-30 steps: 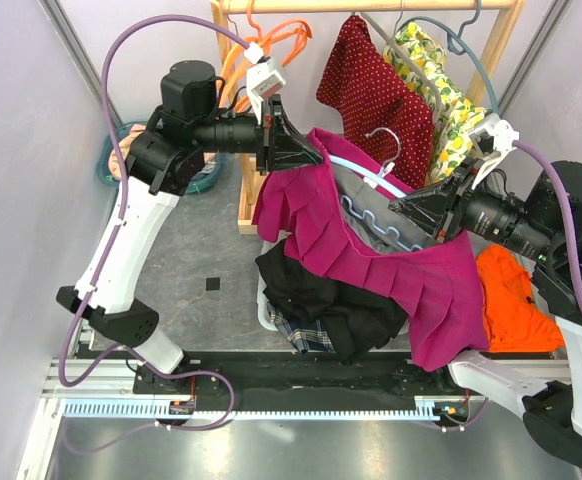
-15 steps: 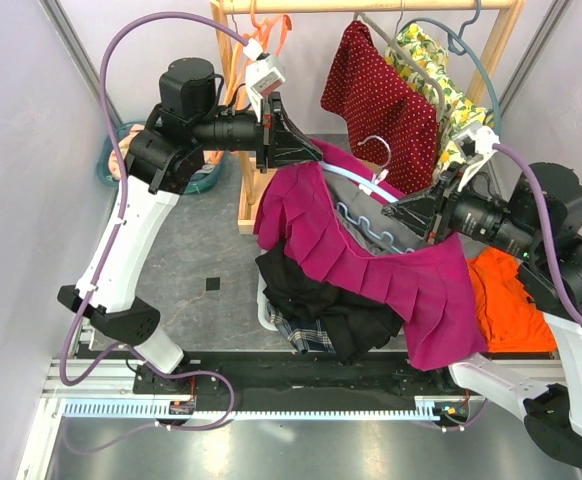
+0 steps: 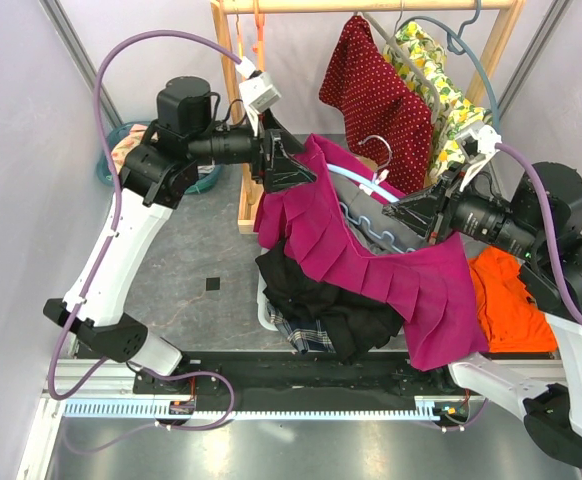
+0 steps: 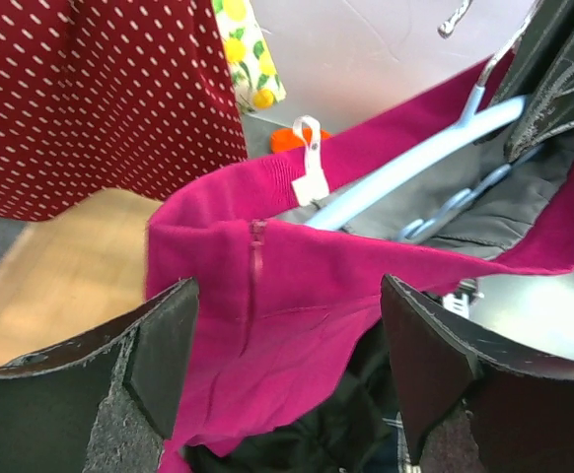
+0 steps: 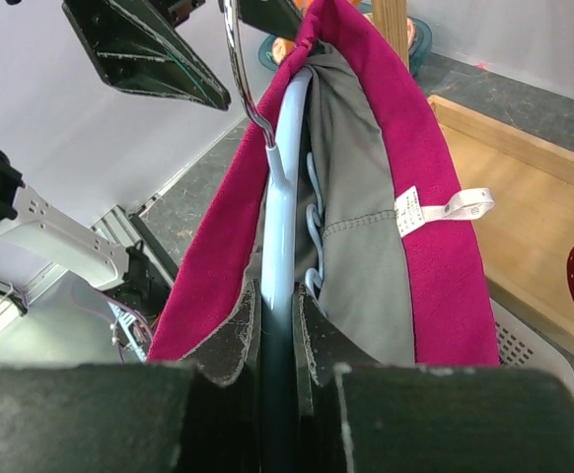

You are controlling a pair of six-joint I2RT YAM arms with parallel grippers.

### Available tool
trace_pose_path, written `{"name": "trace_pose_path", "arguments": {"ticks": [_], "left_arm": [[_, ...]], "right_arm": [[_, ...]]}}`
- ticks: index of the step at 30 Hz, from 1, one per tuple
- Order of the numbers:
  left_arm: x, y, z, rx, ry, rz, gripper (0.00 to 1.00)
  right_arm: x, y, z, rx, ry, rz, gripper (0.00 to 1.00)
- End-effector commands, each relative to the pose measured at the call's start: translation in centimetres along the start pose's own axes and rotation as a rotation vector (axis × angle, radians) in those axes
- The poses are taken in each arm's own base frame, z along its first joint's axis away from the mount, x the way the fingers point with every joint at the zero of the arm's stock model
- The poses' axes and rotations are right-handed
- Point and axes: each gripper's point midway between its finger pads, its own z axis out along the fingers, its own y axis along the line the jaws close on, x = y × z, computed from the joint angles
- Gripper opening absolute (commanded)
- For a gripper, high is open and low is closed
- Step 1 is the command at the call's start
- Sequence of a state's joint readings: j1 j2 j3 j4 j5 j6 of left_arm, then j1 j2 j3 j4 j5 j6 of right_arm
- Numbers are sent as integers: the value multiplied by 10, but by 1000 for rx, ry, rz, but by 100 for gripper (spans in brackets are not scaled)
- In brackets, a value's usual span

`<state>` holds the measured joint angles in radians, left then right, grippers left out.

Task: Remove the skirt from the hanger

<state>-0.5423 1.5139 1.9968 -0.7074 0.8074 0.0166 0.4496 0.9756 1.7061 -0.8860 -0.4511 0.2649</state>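
Note:
A magenta pleated skirt (image 3: 381,275) with a grey lining hangs over a light blue hanger (image 3: 356,176) above the clothes pile. My right gripper (image 3: 399,212) is shut on the hanger's bar (image 5: 285,148), with the skirt (image 5: 435,138) draped on both sides of it. My left gripper (image 3: 291,166) stands open at the skirt's upper left end. In the left wrist view its fingers (image 4: 159,345) are spread wide, the zipped waistband (image 4: 297,276) lies just beyond them, untouched, and the hanger (image 4: 395,172) runs through the waist.
A wooden rack (image 3: 239,120) stands behind, carrying a red dotted garment (image 3: 376,90), a lemon-print garment (image 3: 441,95) and orange hangers (image 3: 258,25). Dark clothes (image 3: 316,300) fill a white basket below. An orange cloth (image 3: 506,300) lies right, a teal basket (image 3: 121,150) left.
My left gripper was shut on the skirt's waistband and has opened and let it go. The right gripper shifted the hanger slightly left earlier and now holds still.

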Motion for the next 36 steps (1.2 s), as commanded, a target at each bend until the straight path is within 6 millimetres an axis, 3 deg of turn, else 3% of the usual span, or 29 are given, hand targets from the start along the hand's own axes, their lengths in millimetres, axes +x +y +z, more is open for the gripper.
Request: {"name": "trace_pose_path", "arguments": {"ticks": [1, 10, 11, 12, 18, 21, 23, 25, 32, 36], "left_arm": [[-29, 1, -17, -53, -80, 112, 81], [-44, 17, -7, -94, -145, 38, 86], [-46, 20, -7, -101, -151, 34, 96], [-46, 22, -6, -104, -153, 28, 97], [-31, -2, -7, 52, -116, 22, 92], [-28, -7, -7, 79, -110, 22, 83], [-30, -8, -7, 90, -114, 24, 48], [-34, -9, -7, 90, -124, 21, 2], [-41, -10, -11, 85, -139, 25, 2], [-55, -22, -19, 114, -164, 44, 2]], "right_arm": [[-46, 30, -19, -90, -172, -74, 0], [-48, 37, -25, -111, -179, -68, 0], [-48, 38, -26, -112, -182, -70, 0], [-49, 38, -26, -112, -183, -69, 0], [-50, 39, -30, -111, -190, -73, 0], [-49, 39, -28, -116, -186, -73, 0], [-48, 40, -27, -124, -182, -65, 0], [-48, 39, -25, -124, -182, -61, 0], [-44, 37, -26, -113, -174, -59, 0], [-40, 33, -21, -104, -162, -49, 0]]}}
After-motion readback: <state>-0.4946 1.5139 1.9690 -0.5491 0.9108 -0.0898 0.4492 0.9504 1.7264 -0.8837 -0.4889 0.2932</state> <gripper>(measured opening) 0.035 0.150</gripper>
